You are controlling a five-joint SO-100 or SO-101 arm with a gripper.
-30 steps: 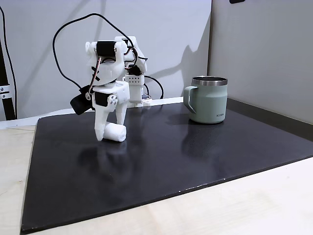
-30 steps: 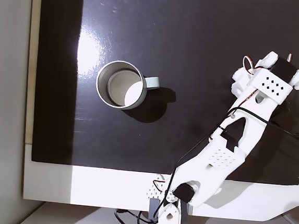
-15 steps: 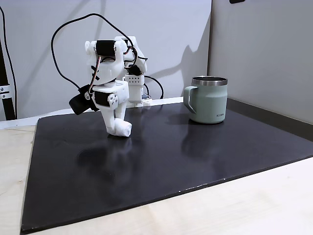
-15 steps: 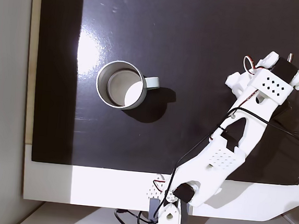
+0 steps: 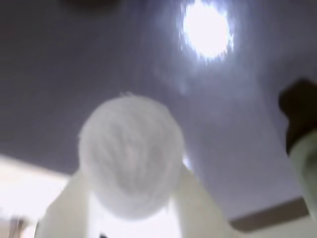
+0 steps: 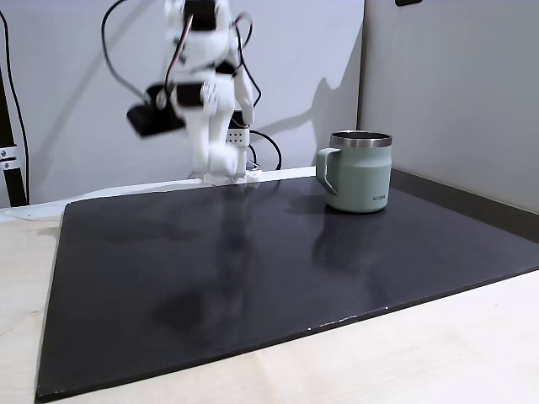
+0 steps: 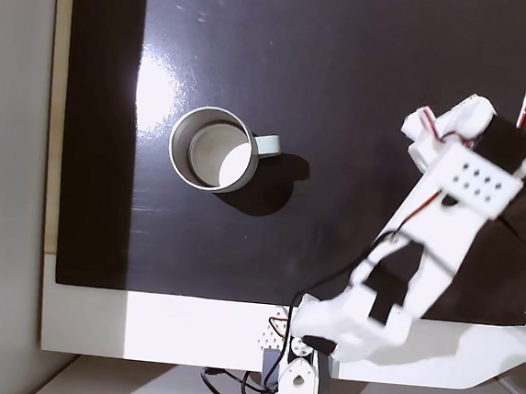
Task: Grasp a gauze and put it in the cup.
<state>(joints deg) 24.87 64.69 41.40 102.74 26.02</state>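
Gauze (image 5: 130, 153): soft white roll, round end face toward the wrist camera, fuzzy fibrous texture, blurred. Clamped between two pale plastic fingers (image 5: 198, 203) that rise from the bottom edge of the wrist view, one pressed to each side of the roll. Gripper (image 5: 131, 198) closed down to the roll's width, holding it clear of the mat.

Fixed side view: white plastic arm (image 6: 206, 80) raised high over the back left of the mat, motion-blurred; gripper (image 6: 217, 160) pointing down, a pale blurred lump at its tip, well above the surface. Gauze not separable from the white fingers in this view. Black cable (image 6: 114, 38) looping off the arm's left side.

Top-down fixed view: arm (image 7: 446, 213) reaching from its base (image 7: 294, 384) at the bottom edge up toward the right side of the mat, perforated white shell facing the camera.

Cup (image 6: 360, 171): pale sage-green mug, upright, silver metal rim, handle on the left in the side view, small dark print low on its wall. Seen from above as cup (image 7: 214, 148): round open mouth, handle pointing right, well apart from the arm's head.

Mat (image 6: 253, 261): black, flat, faintly glossy, with a bright glare patch. Lying on a pale wooden tabletop (image 6: 404, 353).
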